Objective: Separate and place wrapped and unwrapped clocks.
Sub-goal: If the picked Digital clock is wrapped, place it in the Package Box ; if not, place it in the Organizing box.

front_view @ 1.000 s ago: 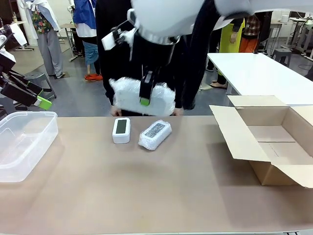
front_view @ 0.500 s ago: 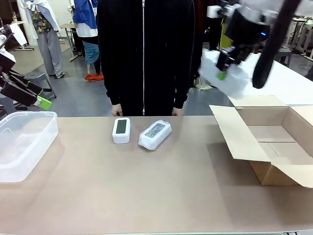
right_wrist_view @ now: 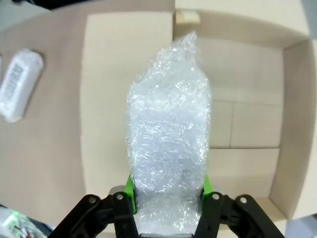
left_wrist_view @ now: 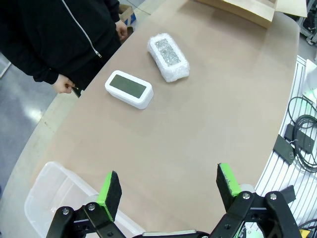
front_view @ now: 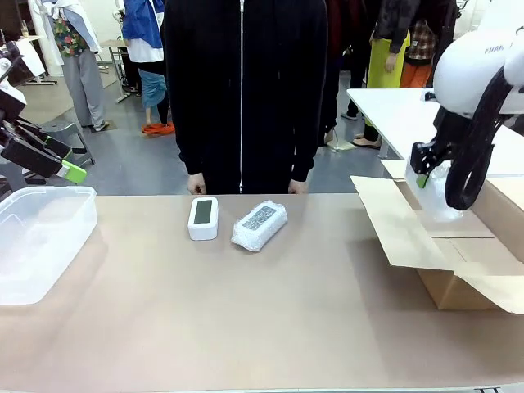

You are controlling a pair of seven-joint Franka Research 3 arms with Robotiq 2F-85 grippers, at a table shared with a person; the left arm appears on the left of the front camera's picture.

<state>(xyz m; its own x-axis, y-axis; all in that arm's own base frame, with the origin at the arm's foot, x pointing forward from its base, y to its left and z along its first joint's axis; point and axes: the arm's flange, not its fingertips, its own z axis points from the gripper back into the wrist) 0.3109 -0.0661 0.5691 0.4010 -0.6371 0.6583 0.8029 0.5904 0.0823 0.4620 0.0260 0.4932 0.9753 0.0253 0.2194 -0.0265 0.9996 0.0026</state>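
The right wrist view shows the right gripper (right_wrist_view: 167, 187) clamped on a bubble-wrap bundle (right_wrist_view: 168, 139) over the open cardboard box (right_wrist_view: 247, 134). In the front view, at right, the arm hides much of that bundle (front_view: 435, 195) and the frame edge cuts off the box. The left gripper (left_wrist_view: 168, 182) is spread wide and holds nothing, near the plastic tub (left_wrist_view: 49, 196). At centre, the bare clock (front_view: 203, 217) and the other bundle (front_view: 260, 225), its dark face up, lie just beside each other near the table's far edge. Bare tabletop fills the lower frame.

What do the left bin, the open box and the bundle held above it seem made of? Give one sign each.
The bin: likely clear glossy plastic, see-through walls. The box: matte brown cardboard, creased flaps. The bundle: probably bubble wrap, translucent white with small shiny bubbles.
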